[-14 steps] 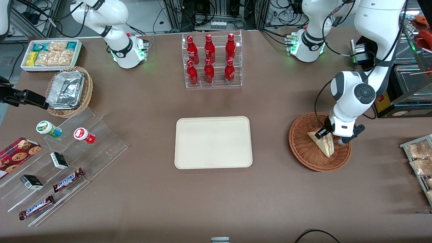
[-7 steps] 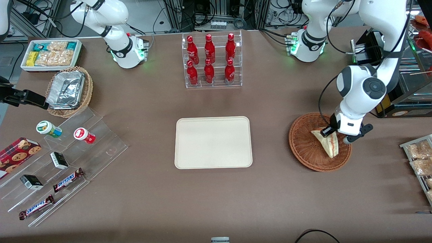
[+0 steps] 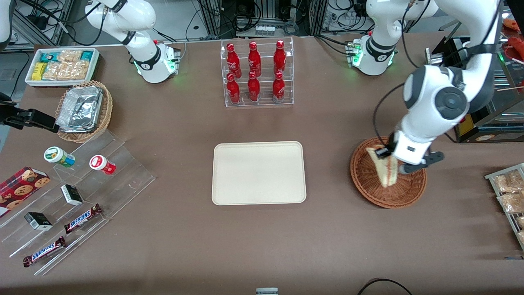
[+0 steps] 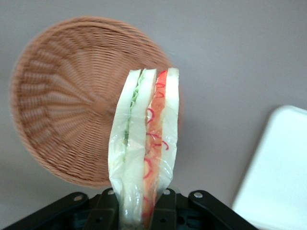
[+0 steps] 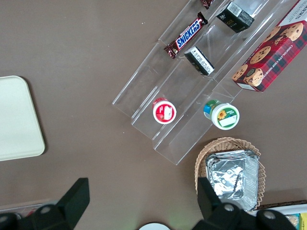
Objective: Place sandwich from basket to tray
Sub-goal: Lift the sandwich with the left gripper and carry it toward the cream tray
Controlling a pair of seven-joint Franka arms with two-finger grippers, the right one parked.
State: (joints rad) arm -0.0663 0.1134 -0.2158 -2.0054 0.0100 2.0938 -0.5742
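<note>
My left gripper [image 3: 394, 159] is shut on the clear-wrapped sandwich [image 3: 385, 169] and holds it in the air above the round reddish-brown wicker basket [image 3: 370, 186]. The wedge hangs point down from the fingers. In the left wrist view the sandwich [image 4: 146, 143] sticks out from between the black fingers [image 4: 106, 208], its green and red filling layers showing, with the basket [image 4: 62, 115] below and empty. The cream-beige tray [image 3: 258, 172] lies flat and bare at the table's middle, toward the parked arm from the basket; its corner also shows in the left wrist view [image 4: 280, 167].
A clear rack of red bottles [image 3: 256, 73] stands farther from the front camera than the tray. A wire rack of snack packets [image 3: 509, 192] lies at the working arm's end. A tan basket with foil [image 3: 84, 110], a white snack bin [image 3: 62, 65] and acrylic steps with snacks [image 3: 73, 192] lie toward the parked arm's end.
My left gripper has lifted the sandwich out of the basket, where it lay a second ago, and has shifted a little toward the tray. The wedge now hangs from the fingers.
</note>
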